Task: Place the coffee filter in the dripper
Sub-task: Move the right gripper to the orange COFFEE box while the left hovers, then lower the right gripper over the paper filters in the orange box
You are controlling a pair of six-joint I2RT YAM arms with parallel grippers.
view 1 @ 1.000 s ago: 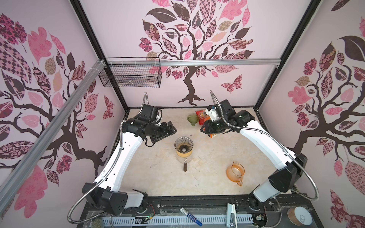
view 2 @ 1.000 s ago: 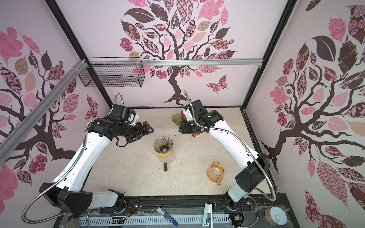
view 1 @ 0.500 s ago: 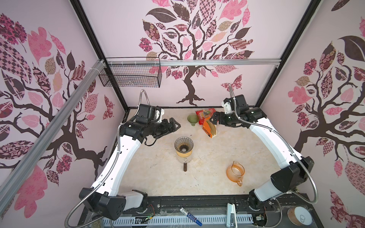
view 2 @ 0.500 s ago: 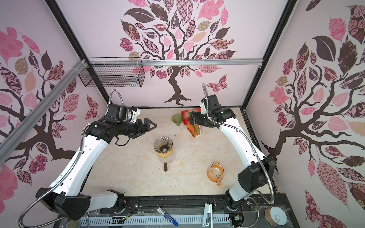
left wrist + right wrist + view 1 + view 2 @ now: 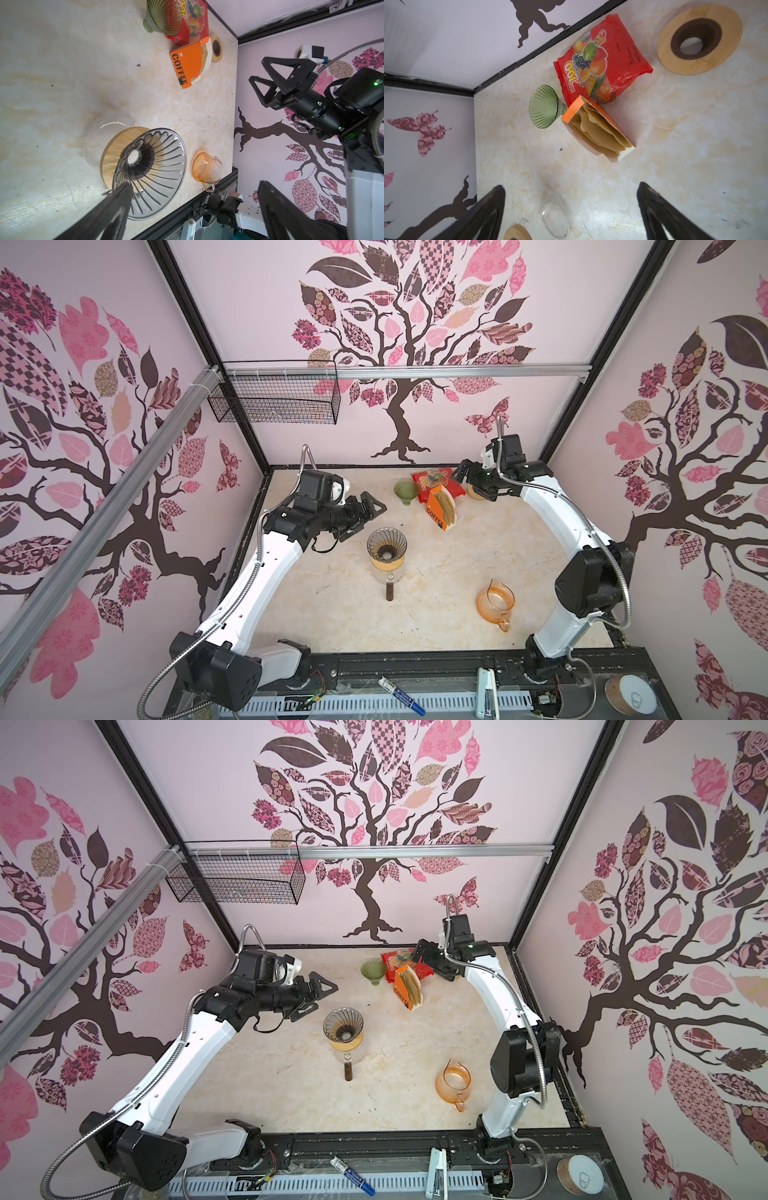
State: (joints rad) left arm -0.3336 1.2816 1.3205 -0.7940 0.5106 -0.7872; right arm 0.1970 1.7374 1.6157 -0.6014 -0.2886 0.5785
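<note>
Tan paper coffee filters (image 5: 601,133) stand in an open orange "COFFEE" box (image 5: 436,510) at the back of the table in both top views (image 5: 402,992). The clear ribbed glass dripper (image 5: 386,543) sits on a wooden ring atop a glass carafe mid-table, with no filter in it (image 5: 153,172). My left gripper (image 5: 376,510) hovers open just left of and behind the dripper. My right gripper (image 5: 461,477) hangs open behind and right of the box, apart from it, holding nothing (image 5: 571,186).
A green glass dripper (image 5: 406,490), a red candy bag (image 5: 436,480) and a loose wooden ring (image 5: 699,39) crowd the back beside the box. An orange pitcher (image 5: 495,602) stands front right. A wire basket (image 5: 274,398) hangs on the back wall.
My right gripper has opened and pulled back toward the rear right, off the filter box, which now stands uncovered. My left gripper has shifted slightly right, staying open.
</note>
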